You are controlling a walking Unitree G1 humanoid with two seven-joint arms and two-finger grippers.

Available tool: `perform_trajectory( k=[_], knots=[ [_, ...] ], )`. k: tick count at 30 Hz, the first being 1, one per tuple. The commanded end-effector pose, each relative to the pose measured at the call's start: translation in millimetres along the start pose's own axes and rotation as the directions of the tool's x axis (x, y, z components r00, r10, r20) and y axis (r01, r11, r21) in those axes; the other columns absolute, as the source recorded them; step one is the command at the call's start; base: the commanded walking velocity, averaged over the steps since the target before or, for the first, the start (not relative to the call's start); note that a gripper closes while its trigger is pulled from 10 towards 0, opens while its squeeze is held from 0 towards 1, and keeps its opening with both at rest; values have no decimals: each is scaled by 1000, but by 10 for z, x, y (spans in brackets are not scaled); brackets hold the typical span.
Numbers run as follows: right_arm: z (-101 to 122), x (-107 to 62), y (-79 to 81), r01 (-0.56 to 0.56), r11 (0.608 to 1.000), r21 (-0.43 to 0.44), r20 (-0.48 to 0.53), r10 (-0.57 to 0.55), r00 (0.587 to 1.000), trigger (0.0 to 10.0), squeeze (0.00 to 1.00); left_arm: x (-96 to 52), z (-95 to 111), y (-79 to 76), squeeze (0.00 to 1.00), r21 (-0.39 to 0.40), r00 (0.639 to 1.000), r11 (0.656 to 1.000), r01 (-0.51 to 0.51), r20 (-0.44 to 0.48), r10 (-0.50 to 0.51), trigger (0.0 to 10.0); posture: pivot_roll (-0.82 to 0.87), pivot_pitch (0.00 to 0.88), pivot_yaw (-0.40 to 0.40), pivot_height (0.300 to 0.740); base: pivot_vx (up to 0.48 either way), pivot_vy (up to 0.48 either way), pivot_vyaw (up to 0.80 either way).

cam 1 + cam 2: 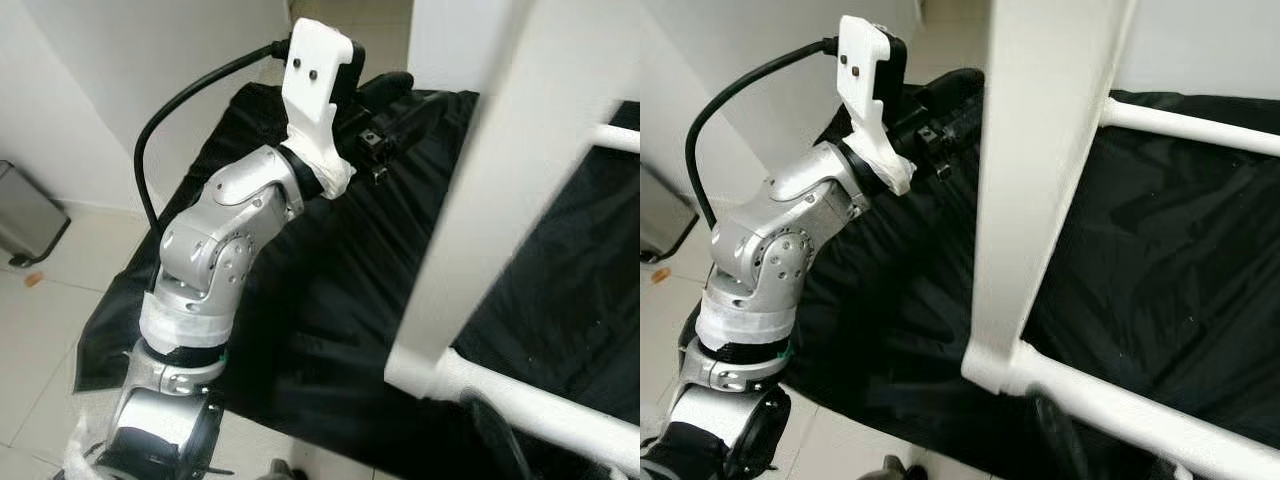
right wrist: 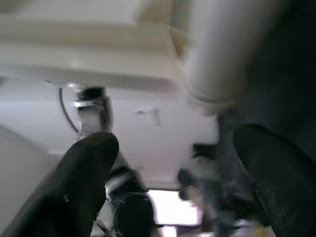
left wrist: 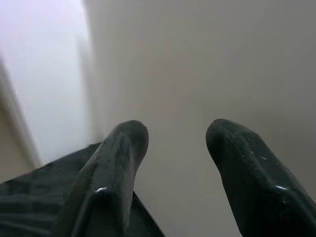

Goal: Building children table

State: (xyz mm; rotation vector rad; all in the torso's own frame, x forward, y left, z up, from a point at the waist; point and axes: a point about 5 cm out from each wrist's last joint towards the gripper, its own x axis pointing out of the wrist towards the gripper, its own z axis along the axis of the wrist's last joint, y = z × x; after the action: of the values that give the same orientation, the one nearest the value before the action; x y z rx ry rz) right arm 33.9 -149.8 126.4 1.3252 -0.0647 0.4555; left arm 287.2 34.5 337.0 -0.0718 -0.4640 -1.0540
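Before us lies a wide black crinkled cloth [image 1: 330, 290] spread over a table top above pale floor tiles [image 1: 60, 290], and across it rises the white painted table frame [image 1: 480, 200] – a broad flat upright joined at its foot to a round white rail [image 1: 540, 410], with a second thin rail [image 1: 1190, 125] crossing farther back. Our silver left arm [image 1: 225, 245] is raised over the cloth's left side, its white wrist camera bracket [image 1: 318, 75] up and a black cable [image 1: 170, 125] looping behind; the left tool [image 3: 175, 148] has its two black fingers spread with nothing between them, pointing at the frame's broad flat upright. The right tool [image 2: 173, 177] sits low beneath the frame's near rail, fingers also parted and gripping nothing, one dark finger [image 1: 495, 435] just showing under the rail. We judge the main risk to be the frame tipping or sliding on the slick cloth, since neither tool holds it – a nudge from the right tool closing off-centre on the round rail could roll it away. The left arm might also catch its cable on the upright. The frame's top is cut off, so what keeps it standing is unclear; the right wrist view is blurred, and a small black fitting [image 1: 372, 140] near the left wrist is too dim to identify.
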Motion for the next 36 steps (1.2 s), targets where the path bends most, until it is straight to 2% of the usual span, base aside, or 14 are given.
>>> perform_trajectory(
  k=[1,2,3,4,9,12,15,18,20,26,30,32,33,36],
  knots=[
    [31,-23,-213,62,998,6,9,-62,998,10000,0,111,-39,-56,0,-1,1000,1000,20,-14,-20,10000,-119,137,152,740,0,0,0],
    [-7,-29,-291,74,997,5,-61,-74,995,10000,0,175,-61,-66,0,1,1000,1000,20,-23,-20,10000,-119,141,164,740,0,0,0],
    [-7,-29,-291,74,997,5,-61,-74,995,10000,0,175,-61,-66,0,1,1000,1000,20,-23,-20,10000,-119,141,164,740,0,0,0],
    [-18,-30,-364,79,996,-39,-164,-84,983,10000,0,222,-78,-82,0,4,999,1000,28,-36,-28,10000,-119,143,166,740,0,0,0],
    [162,-26,-435,64,995,-77,-170,-76,982,10000,0,228,-67,-59,0,27,999,1000,14,-43,-13,10000,-112,140,160,740,0,0,0],
    [162,-26,-435,64,995,-77,-170,-76,982,10000,0,228,-67,-59,0,27,999,1000,14,-43,-13,10000,-112,140,160,740,0,0,0],
    [238,17,-458,46,991,-128,-174,-68,982,10000,0,218,-68,-39,0,32,999,999,0,-49,2,10000,-80,142,142,740,0,0,0],
    [383,147,-442,-13,986,-167,-152,-13,988,10000,0,216,-72,-27,0,34,999,999,-9,-48,11,10000,-77,142,140,740,0,0,0],
    [564,353,-353,-84,967,-239,-108,59,992,10000,0,217,-86,-17,0,39,999,999,-14,-48,16,10000,-73,140,139,740,0,0,0],
    [808,616,-146,-192,921,-338,-72,178,981,10000,0,196,-143,-38,0,49,998,999,9,-58,-6,10000,-76,140,140,740,0,0,0],
    [892,690,-89,-216,910,-355,-36,218,975,10000,0,185,-193,-49,0,49,997,999,16,-76,-13,10000,-78,139,141,740,0,0,0],
    [974,758,-53,-228,887,-402,-14,243,970,10000,0,177,-236,-63,0,45,996,999,23,-87,-19,10000,-79,138,140,740,0,0,0],
    [1095,853,-79,-178,869,-461,51,226,973,10000,0,158,-287,-75,0,46,994,999,25,-106,-20,10000,-79,137,136,740,0,0,0],
    [1146,899,-92,-144,861,-487,89,213,973,10000,0,148,-314,-72,0,49,993,999,19,-119,-13,10000,-79,137,136,740,0,0,0]
  ],
)
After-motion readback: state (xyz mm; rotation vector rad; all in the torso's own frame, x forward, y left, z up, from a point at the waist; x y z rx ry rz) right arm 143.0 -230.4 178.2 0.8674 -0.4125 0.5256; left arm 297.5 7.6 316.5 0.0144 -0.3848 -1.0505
